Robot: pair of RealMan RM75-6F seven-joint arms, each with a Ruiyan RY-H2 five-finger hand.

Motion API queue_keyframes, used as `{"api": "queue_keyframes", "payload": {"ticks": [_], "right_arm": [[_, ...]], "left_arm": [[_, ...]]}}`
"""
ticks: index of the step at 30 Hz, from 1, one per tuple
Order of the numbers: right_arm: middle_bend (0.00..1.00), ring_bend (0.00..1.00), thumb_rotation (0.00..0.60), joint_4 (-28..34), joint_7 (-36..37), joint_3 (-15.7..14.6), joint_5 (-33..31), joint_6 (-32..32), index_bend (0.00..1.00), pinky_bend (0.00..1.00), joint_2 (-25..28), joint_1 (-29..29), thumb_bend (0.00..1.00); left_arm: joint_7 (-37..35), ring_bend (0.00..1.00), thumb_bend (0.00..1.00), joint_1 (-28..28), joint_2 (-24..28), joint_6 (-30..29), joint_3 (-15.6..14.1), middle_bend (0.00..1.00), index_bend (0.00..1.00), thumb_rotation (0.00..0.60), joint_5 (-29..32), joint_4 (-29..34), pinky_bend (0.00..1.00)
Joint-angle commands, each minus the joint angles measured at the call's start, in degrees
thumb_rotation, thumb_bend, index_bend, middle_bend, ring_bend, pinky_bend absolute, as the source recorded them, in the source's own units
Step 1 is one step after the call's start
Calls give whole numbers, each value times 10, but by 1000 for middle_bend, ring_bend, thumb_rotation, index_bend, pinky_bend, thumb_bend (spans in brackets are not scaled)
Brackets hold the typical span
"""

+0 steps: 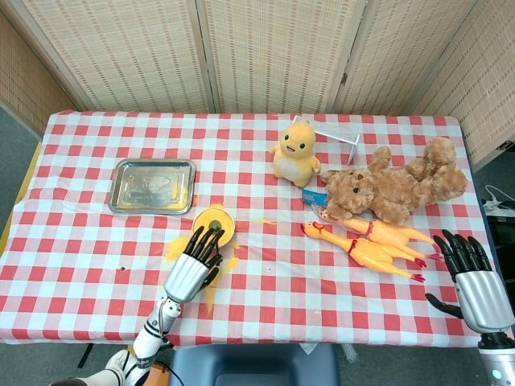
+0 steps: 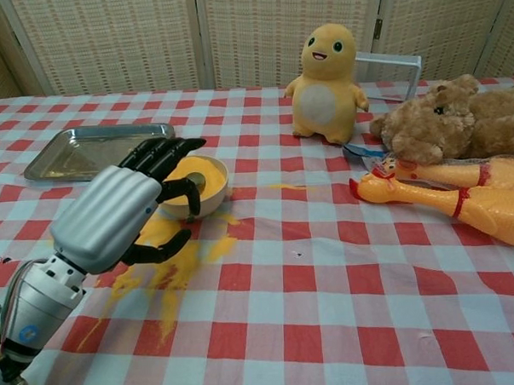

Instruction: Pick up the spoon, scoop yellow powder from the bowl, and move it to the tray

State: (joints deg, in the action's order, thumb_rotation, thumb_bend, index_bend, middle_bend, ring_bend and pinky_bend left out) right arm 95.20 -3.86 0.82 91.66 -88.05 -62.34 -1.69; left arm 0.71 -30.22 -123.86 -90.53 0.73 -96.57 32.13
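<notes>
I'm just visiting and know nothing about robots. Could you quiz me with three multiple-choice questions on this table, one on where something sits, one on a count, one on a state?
1. Where is the metal tray relative to the bowl?
A. Far-left of it
B. Near-right of it
C. Under it

2. How many rubber chickens lie on the table?
A. None
B. Two
C. Five

3. What is the left hand holding?
A. A spoon
B. The bear
C. Nothing

Answers: 1 A, the tray lies beyond the bowl, leftward. 2 B, two lie side by side by the teddy bear. 3 C, its fingers hover at the bowl, empty.

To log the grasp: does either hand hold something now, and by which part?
Nothing is held. The left hand hovers by the bowl, fingers apart; the right hand is open too.
</notes>
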Motion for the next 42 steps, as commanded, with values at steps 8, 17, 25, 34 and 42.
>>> {"api": "queue_keyframes", "payload": {"ticks": [8, 17, 25, 34, 42], "right_arm": [[0, 0, 600, -1, 2, 0, -1, 0, 0, 0, 1, 0, 20], [0, 0, 600, 0, -1, 1, -3, 3, 0, 0, 0, 0, 20], [0, 0, 600, 0, -3, 2, -6, 6, 0, 0, -1, -1, 20], [0, 0, 600, 0, -3, 2, -5, 4, 0, 0, -1, -1, 20], [0, 0, 600, 1, -3, 3, -6, 3, 0, 0, 0, 0, 20]], "left_arm": [[-3, 0, 389, -3, -5, 1, 5, 33, 519, 600, 6, -9, 30], [-8, 0, 409, -5, -5, 3, 7, 41, 538, 600, 10, -12, 30], [-10, 0, 444, -7, -3, 6, 5, 43, 547, 600, 11, -11, 30], [-12, 0, 446, -7, -4, 6, 4, 43, 540, 600, 12, -10, 30], [-14, 0, 444, -9, -5, 9, 4, 43, 524, 600, 13, -9, 30]]}}
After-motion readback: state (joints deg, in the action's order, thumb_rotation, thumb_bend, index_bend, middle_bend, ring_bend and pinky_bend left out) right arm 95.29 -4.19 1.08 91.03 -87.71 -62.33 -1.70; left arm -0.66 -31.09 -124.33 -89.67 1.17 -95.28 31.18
